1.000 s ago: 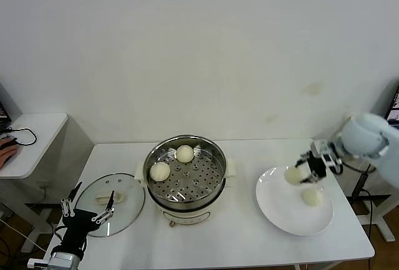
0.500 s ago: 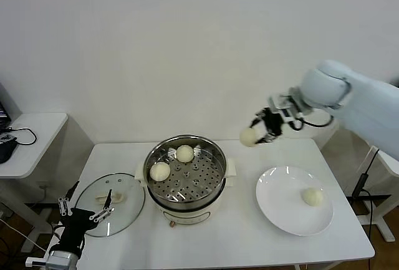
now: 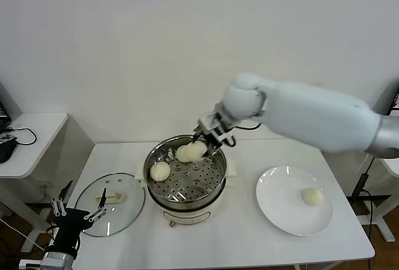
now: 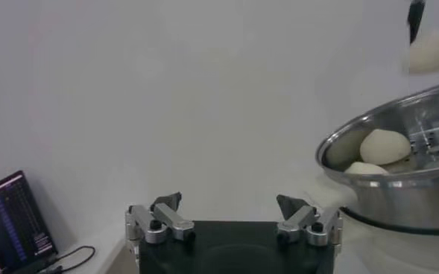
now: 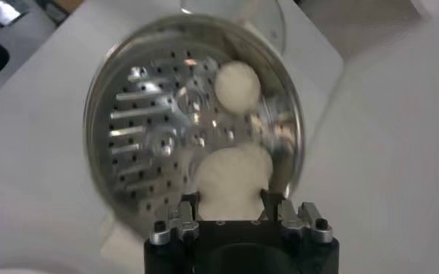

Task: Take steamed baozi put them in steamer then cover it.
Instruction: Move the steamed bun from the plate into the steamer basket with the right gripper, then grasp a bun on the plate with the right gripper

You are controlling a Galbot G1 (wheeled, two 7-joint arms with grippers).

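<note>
My right gripper (image 3: 204,140) is shut on a steamed baozi (image 3: 198,150) and holds it well above the perforated tray of the steamer (image 3: 187,212), toward its back. In the right wrist view the held baozi (image 5: 232,182) sits between the fingers (image 5: 270,202). Two baozi lie in the steamer, one at the front left (image 3: 160,171) and one at the back (image 3: 181,153), partly hidden by the held one. Another baozi (image 3: 312,196) rests on the white plate (image 3: 280,204). The glass cover (image 3: 118,211) lies flat left of the steamer. My left gripper (image 3: 79,207) stands open at the cover's near edge, empty.
A small side table (image 3: 34,130) with a cable stands to the far left, and a laptop (image 4: 14,223) shows in the left wrist view. A white wall runs behind the table. The steamer rim (image 4: 398,179) lies beyond my left gripper (image 4: 229,202).
My right arm has carried the baozi from above the plate leftward to over the steamer. The left gripper has drifted slightly left, still open.
</note>
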